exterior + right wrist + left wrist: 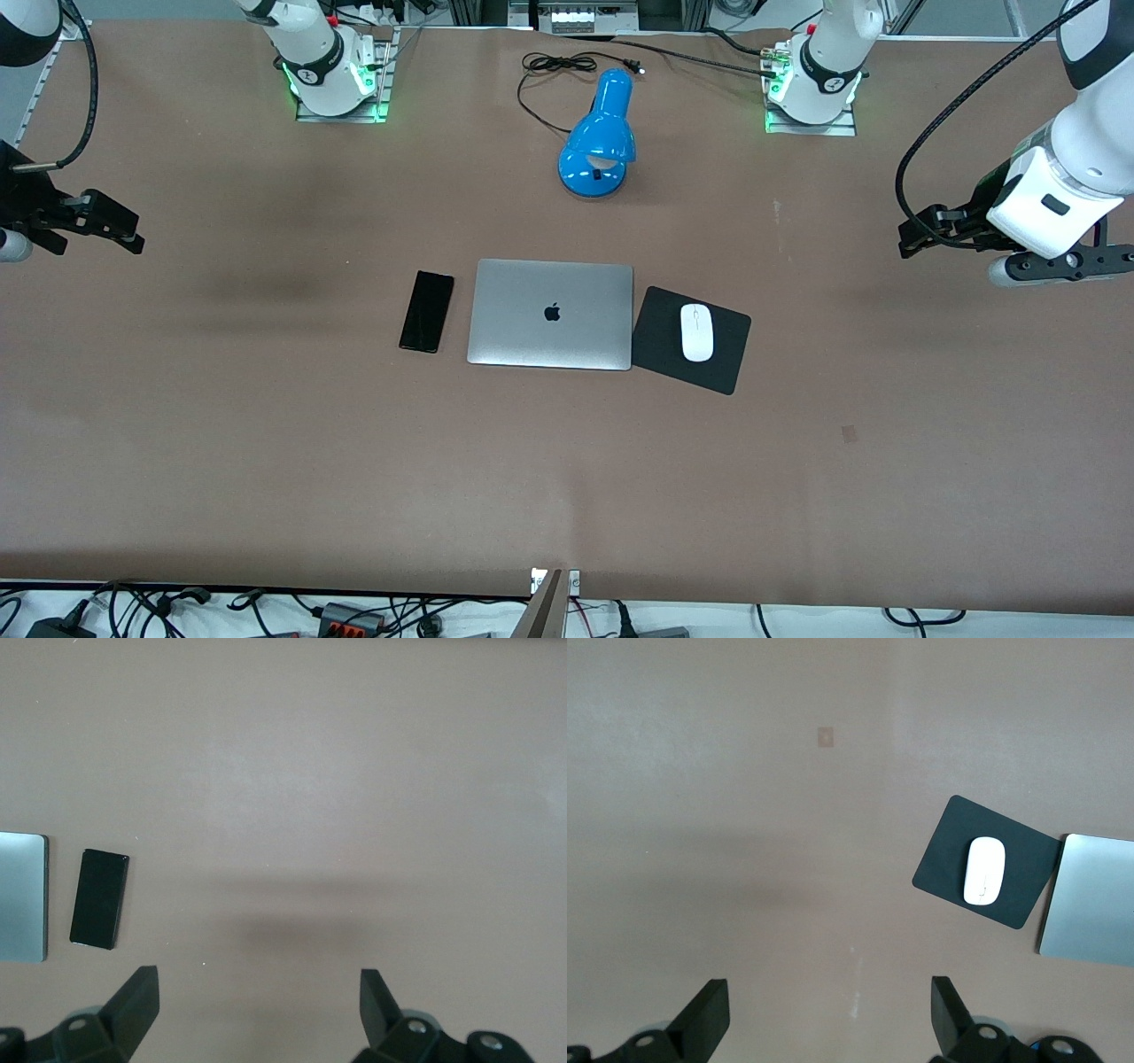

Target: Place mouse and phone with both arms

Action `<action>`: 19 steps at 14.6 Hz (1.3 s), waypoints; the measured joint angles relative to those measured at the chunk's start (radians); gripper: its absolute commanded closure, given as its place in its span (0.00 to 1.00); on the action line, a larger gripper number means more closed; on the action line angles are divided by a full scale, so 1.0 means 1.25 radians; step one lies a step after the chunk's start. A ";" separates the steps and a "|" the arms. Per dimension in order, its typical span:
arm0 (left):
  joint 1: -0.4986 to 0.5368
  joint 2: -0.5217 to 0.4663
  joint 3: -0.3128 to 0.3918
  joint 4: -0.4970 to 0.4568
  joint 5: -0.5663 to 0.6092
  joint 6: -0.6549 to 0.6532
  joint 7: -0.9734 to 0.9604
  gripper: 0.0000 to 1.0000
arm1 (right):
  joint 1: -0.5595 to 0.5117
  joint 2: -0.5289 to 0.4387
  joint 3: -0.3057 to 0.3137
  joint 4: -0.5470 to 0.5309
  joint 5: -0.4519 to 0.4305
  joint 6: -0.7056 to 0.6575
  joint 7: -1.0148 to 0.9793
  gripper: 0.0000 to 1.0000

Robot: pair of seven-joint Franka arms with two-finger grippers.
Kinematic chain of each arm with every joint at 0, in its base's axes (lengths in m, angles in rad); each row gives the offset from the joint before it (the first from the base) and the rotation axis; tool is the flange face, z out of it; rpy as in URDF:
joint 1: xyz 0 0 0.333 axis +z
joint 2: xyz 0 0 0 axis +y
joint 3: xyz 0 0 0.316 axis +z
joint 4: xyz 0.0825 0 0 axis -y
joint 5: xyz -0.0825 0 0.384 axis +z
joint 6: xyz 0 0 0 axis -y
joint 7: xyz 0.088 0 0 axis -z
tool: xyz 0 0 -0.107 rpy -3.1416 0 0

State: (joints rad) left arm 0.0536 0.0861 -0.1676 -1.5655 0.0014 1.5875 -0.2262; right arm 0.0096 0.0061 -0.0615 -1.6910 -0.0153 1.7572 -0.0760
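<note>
Sitting on mouse pad (pixel 691 339), mouse (pixel 696 332); phone (pixel 426 311) beside laptop (pixel 550 315). Both arms waiting: left tool (pixel 824 1028), right tool (pixel 257 1019) hovering spread, empty, over bare surface (pixel 266 461).

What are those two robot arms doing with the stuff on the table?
Nothing is being held right now. The mouse lies on a black pad beside the closed laptop, toward the left arm's end. The phone lies flat beside the laptop, toward the right arm's end. The left pincer and the right pincer both hang open over bare table near its ends, waiting.
</note>
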 measured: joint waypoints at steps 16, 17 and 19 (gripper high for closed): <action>-0.002 0.000 -0.001 -0.001 0.000 -0.005 0.034 0.00 | -0.044 -0.006 0.043 0.000 0.006 -0.019 0.020 0.00; -0.004 0.000 -0.002 -0.001 0.000 -0.005 0.035 0.00 | -0.044 -0.009 0.043 0.000 0.006 -0.027 0.020 0.00; -0.006 0.000 -0.004 -0.001 0.000 -0.005 0.035 0.00 | -0.045 -0.018 0.043 0.000 0.007 -0.041 0.021 0.00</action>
State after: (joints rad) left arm 0.0457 0.0862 -0.1729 -1.5672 0.0013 1.5818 -0.1829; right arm -0.0462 -0.0165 -0.0078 -1.6910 -0.0072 1.7058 -0.0503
